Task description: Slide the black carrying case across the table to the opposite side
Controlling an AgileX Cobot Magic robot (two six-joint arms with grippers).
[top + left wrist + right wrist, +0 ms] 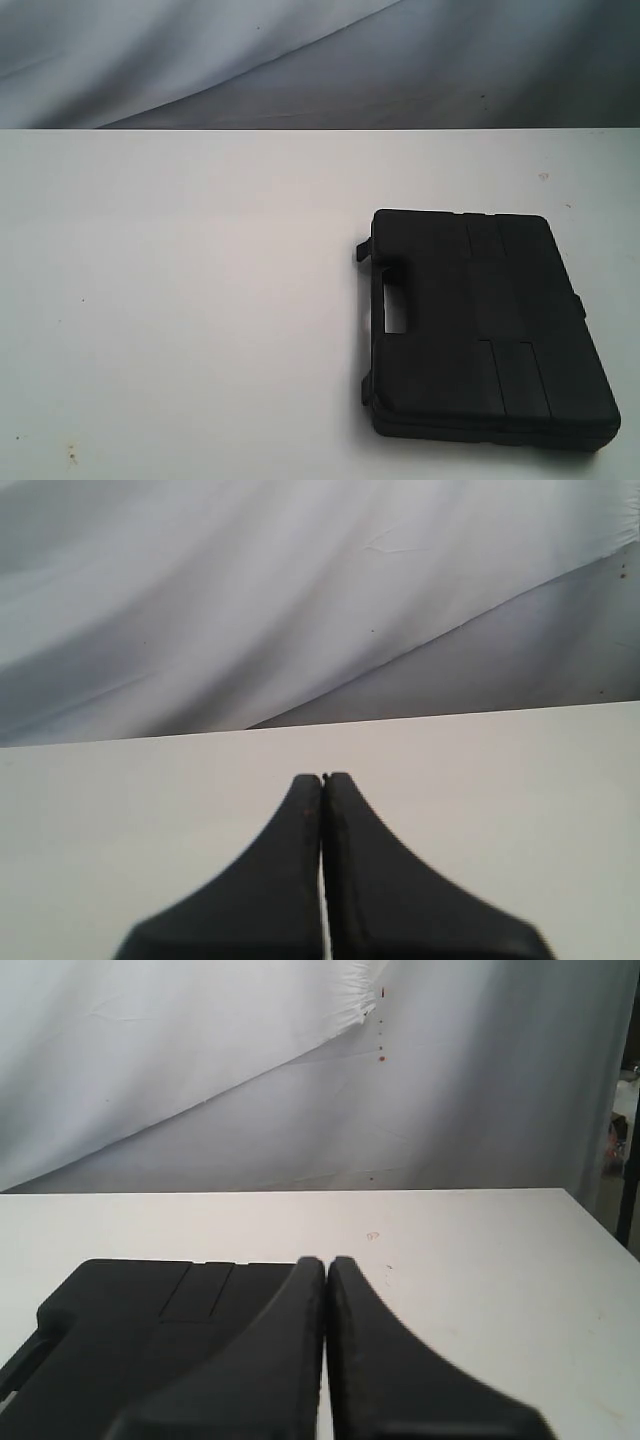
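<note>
The black carrying case (480, 325) lies flat on the white table (180, 300), on the right half near the front, its handle cutout facing left. The right wrist view shows the case (150, 1340) close below and beside my right gripper (326, 1260), whose jaws are pressed together with nothing between them. My left gripper (322, 777) is shut too, over bare table (120, 830), and the case is out of that view. Neither gripper shows in the exterior view.
A grey-white draped cloth (300, 60) hangs behind the table's far edge. The table's right edge (600, 1230) shows in the right wrist view. Small specks mark the tabletop near the front left (70, 457).
</note>
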